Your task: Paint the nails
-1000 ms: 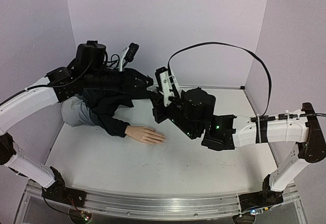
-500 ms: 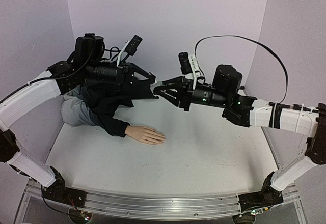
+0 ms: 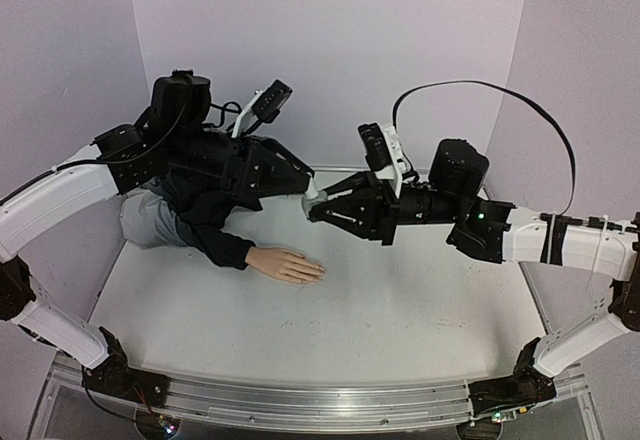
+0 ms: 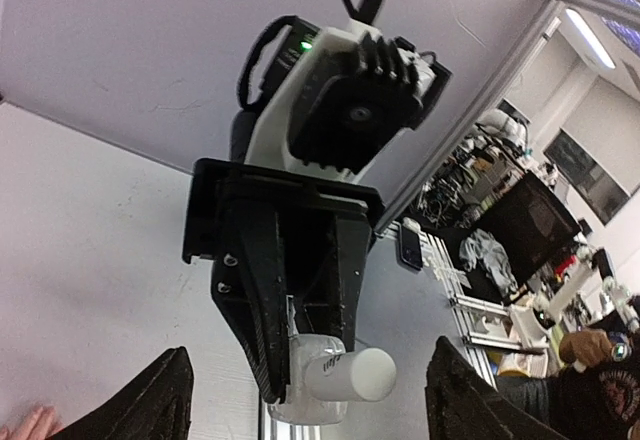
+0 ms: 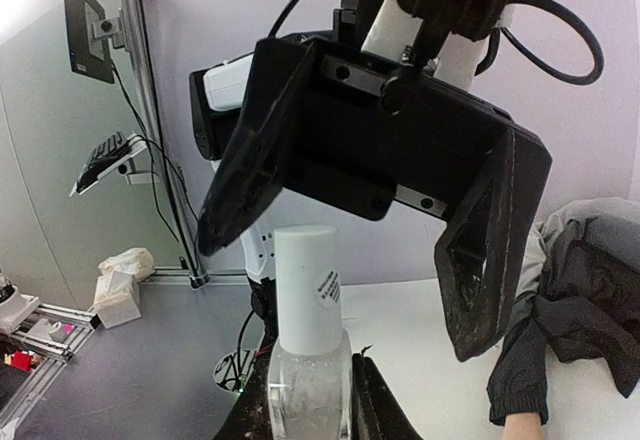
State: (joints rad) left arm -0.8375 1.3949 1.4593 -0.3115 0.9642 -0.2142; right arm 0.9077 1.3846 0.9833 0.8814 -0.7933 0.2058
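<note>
The nails (image 3: 316, 273) tip the mannequin hand (image 3: 288, 264), flat on the counter (image 3: 400, 310) below both tools and seen whole only from above, whereas the right wrist view reveals the right tool (image 5: 308, 418) gripping a clear bottle (image 5: 308, 385), its white cap (image 5: 305, 290) facing the wide-open left tool (image 3: 305, 185).

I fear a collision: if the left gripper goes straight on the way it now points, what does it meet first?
Probably the white cap of the small bottle held by the right gripper; it faces the open fingers of the left gripper. How near, the pictures do not settle.
</note>
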